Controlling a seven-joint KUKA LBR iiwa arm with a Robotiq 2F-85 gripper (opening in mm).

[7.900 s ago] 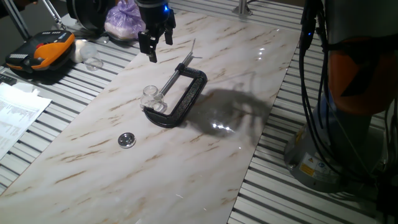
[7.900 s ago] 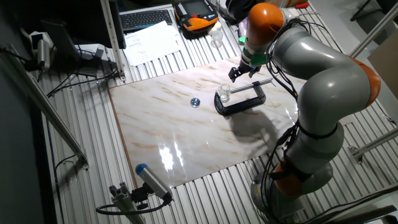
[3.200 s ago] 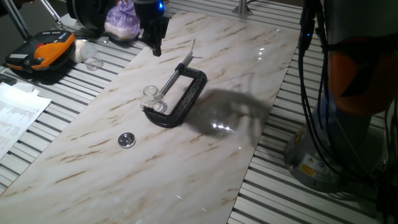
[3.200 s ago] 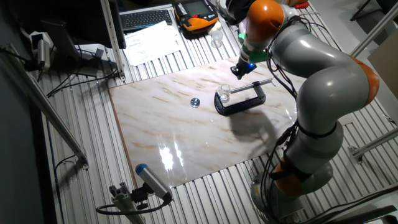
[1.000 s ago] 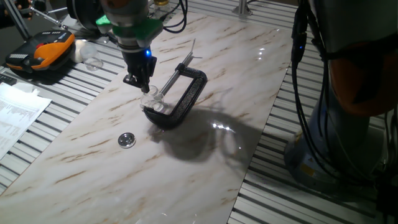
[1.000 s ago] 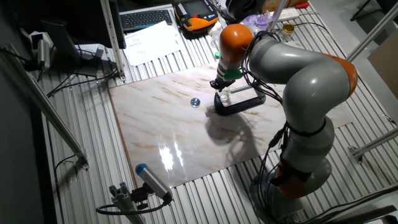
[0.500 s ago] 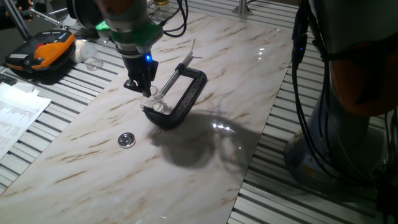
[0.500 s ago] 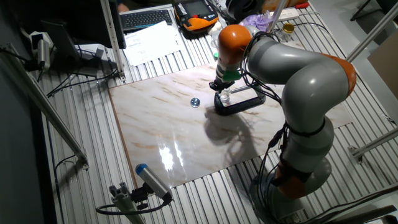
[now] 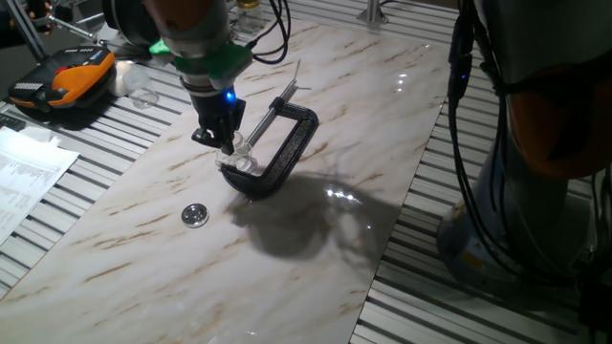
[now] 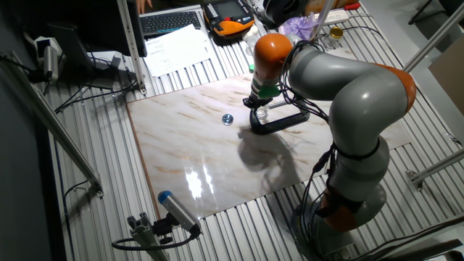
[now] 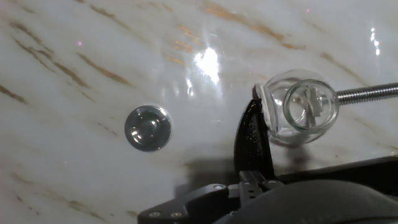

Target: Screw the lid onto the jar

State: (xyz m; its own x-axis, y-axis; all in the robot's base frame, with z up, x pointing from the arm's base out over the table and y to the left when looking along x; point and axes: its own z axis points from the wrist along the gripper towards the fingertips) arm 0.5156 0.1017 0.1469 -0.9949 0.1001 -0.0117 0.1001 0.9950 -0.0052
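The jar (image 9: pixel 235 154) is small and clear and stands held in the big black C-clamp (image 9: pixel 283 151), at the tip of its steel screw rod. My gripper (image 9: pixel 216 139) hangs just above the jar on its left side; its fingers are shut and hold nothing. The lid (image 9: pixel 195 215), a small silvery cap, lies flat on the marble in front and to the left of the clamp. In the other fixed view the gripper (image 10: pixel 257 104) is over the jar (image 10: pixel 262 113), with the lid (image 10: pixel 228 119) to its left. The hand view shows the lid (image 11: pixel 147 128) left of the jar (image 11: pixel 301 107).
The marble slab (image 9: pixel 316 239) lies on a slatted metal table. An orange and black handset (image 9: pixel 59 82), a purple bag (image 9: pixel 189 29) and papers (image 9: pixel 24 172) lie off the slab to the left. The arm's base and cables (image 9: pixel 497 143) stand at the right.
The gripper has come from high at the slab's far edge down to the jar in the clamp. Over the last second it edged slightly lower. Lid, jar and clamp have not moved.
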